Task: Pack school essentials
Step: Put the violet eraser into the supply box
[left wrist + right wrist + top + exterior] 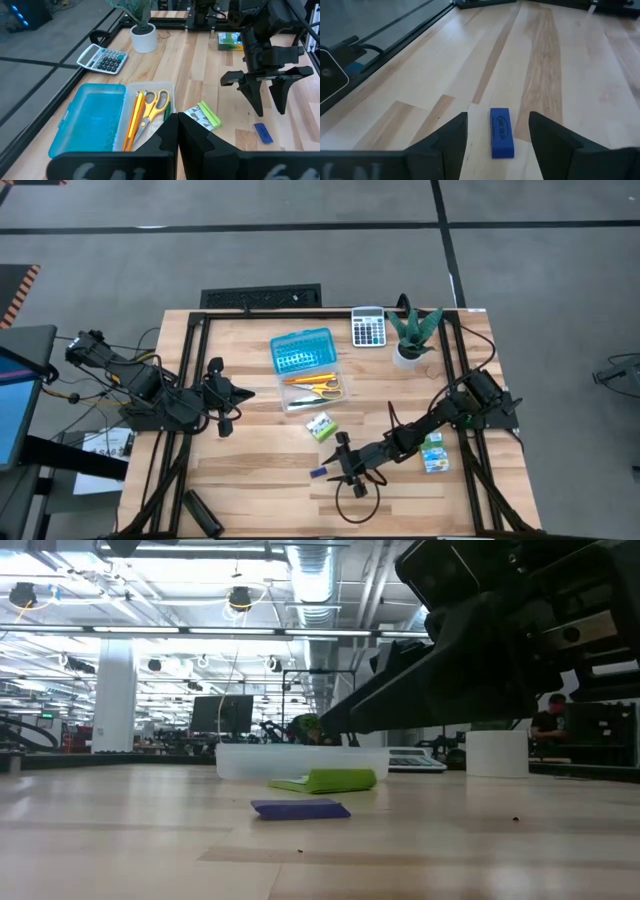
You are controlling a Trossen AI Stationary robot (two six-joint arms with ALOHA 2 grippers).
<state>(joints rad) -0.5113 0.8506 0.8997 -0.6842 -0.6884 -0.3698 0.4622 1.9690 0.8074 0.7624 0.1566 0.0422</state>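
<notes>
High view: right gripper (336, 471) just beside blue piece (317, 473); left gripper (243, 393) waiting apart, fingers together.
Left wrist view: right fingers (255, 100) apart, above the piece (263, 133).
Right wrist view: piece (501, 132) flat on table (580, 75), between the spread fingers (451, 136), untouched.

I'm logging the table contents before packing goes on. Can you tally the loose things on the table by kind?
Pencils: 3
Scissors: 1
Pen: 1
Pencil case: 1
Green-white block: 1
Blue piece: 1
Green-blue packet: 1
Calculator: 1
Potted plant: 1
Black case: 1
Total: 12
</notes>
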